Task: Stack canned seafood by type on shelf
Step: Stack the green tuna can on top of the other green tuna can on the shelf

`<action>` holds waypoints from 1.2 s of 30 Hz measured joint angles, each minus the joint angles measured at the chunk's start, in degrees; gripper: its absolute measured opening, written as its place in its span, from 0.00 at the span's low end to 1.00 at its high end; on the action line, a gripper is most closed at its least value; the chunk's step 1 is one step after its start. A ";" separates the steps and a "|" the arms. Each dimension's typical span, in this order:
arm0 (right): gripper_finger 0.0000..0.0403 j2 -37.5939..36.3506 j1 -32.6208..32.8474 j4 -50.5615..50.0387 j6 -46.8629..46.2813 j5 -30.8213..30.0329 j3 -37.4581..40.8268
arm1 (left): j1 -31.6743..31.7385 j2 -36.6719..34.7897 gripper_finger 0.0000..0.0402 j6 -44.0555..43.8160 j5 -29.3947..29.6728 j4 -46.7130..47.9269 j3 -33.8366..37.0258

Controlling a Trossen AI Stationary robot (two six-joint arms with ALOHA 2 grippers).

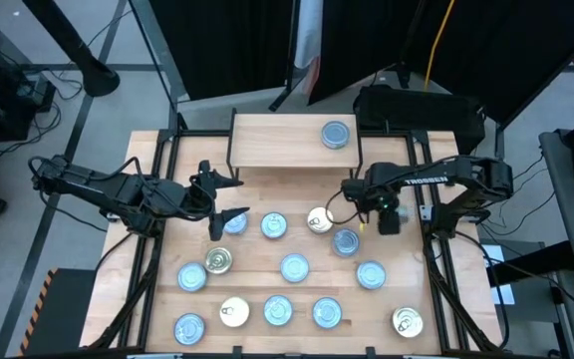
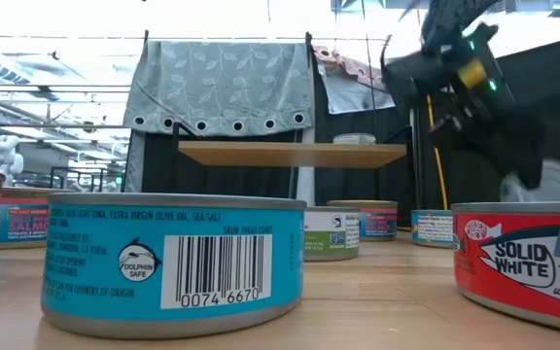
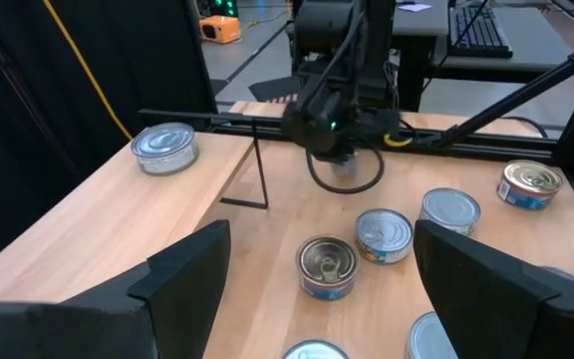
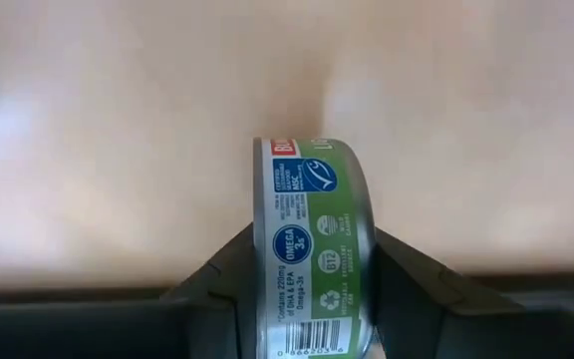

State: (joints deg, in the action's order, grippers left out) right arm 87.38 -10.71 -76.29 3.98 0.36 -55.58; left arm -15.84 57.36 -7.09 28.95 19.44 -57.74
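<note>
**My right gripper pinches a green-sided tin; one tin lies on the shelf**

Nearest to the front edge of the light wooden table [image 1: 157,150] lie my flat round metal tins [image 1: 279,311], most with blue-printed lids and some with cream or gold lids, spread in loose rows and not touching each other. In the low view a turquoise-sided tin with a barcode [image 2: 175,261] and a red-sided tin printed "SOLID WHITE" [image 2: 523,262] stand closest to the camera.

Farther in, my right gripper [image 4: 312,289] is at the right middle of the table, just beside a blue-lid tin [image 1: 319,221]. Its two dark fingers [image 4: 217,294] press on both flat faces of a small round green-sided tin [image 4: 315,249], which stands on its edge between them, over the bare wood.

My left gripper [image 1: 224,198] hovers at the left middle, its fingers [image 3: 182,274] spread wide with nothing between them.

Farthest is the small low shelf with light wooden top and thin black legs [image 1: 267,140]. One silver-blue tin [image 1: 336,134] lies flat near its right end.
</note>
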 joint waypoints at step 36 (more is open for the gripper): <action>0.34 -11.75 -17.15 44.90 -14.72 -0.71 -23.95 | -0.11 0.00 0.78 0.25 -0.28 -3.05 -0.02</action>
State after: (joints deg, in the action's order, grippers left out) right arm 75.64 -27.85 -31.39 -10.74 -0.35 -79.53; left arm -15.94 57.36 -6.84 28.67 16.40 -57.76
